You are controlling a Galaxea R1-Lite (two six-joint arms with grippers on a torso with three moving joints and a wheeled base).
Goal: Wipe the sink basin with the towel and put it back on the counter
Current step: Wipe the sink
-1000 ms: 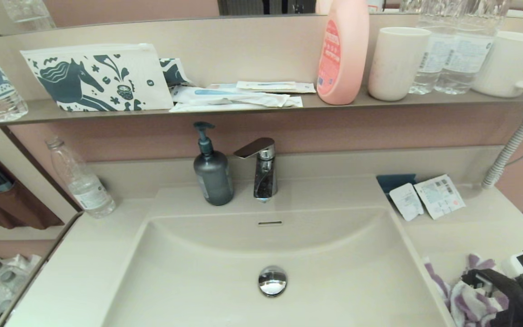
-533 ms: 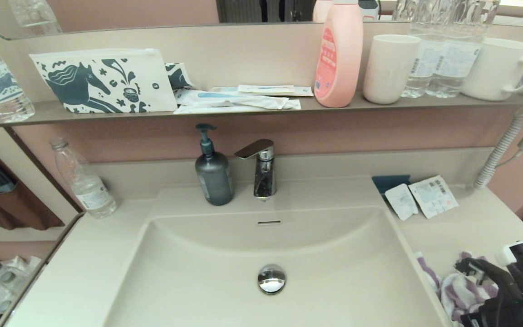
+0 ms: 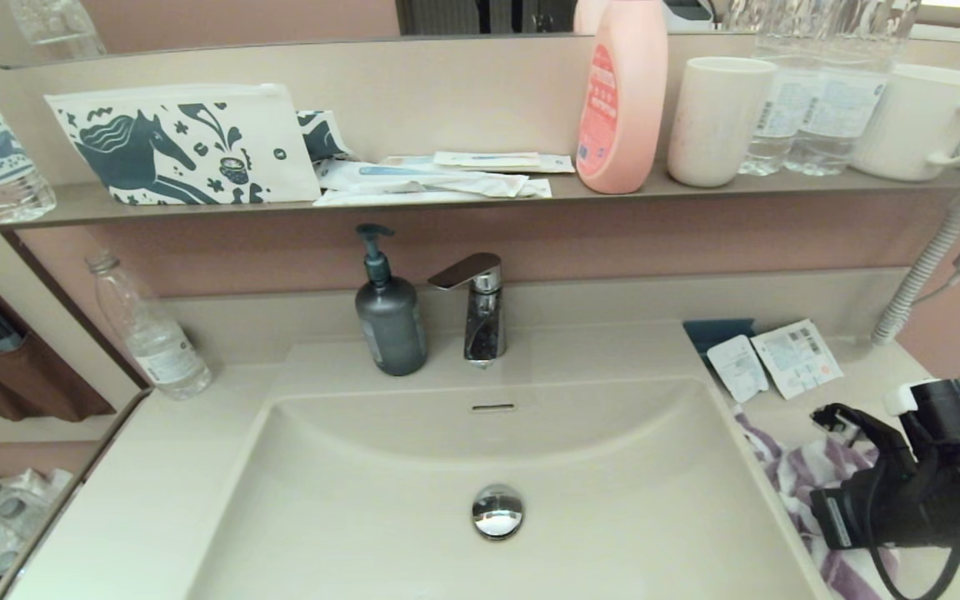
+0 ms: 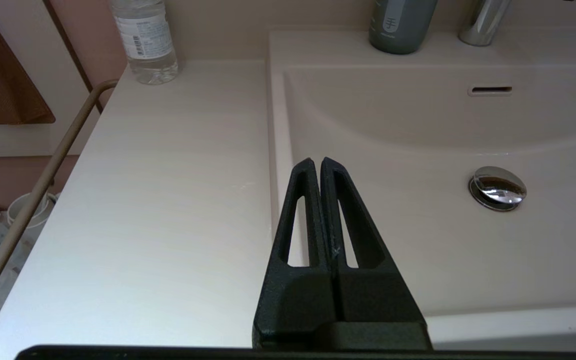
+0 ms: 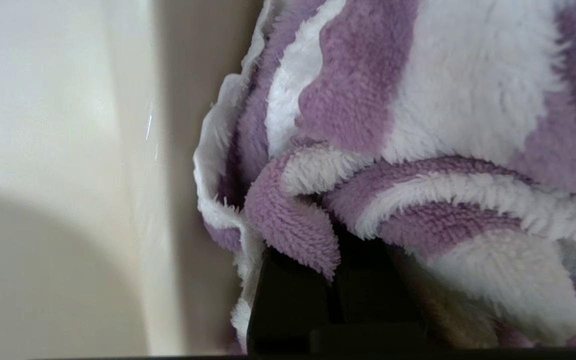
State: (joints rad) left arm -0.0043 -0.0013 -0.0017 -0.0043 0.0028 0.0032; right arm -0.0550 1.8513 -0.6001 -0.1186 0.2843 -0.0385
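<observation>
The towel (image 3: 805, 475), striped purple and white, lies bunched on the counter (image 3: 880, 392) just right of the sink basin (image 3: 413, 500), its edge at the basin's rim. The right gripper (image 5: 338, 270) is down in its folds, the fingers buried in the pile, so whether they are clenched or released cannot be told. The left gripper (image 4: 316, 162) hangs over the basin's left rim, fingers pressed together on nothing. Behind the basin stand a faucet (image 3: 477, 307) and a soap dispenser (image 3: 389, 312).

wall (image 3: 697, 237): dusty pink | shelf (image 3: 447, 202): grey-brown, narrow | mirror (image 3: 238, 21): above shelf
</observation>
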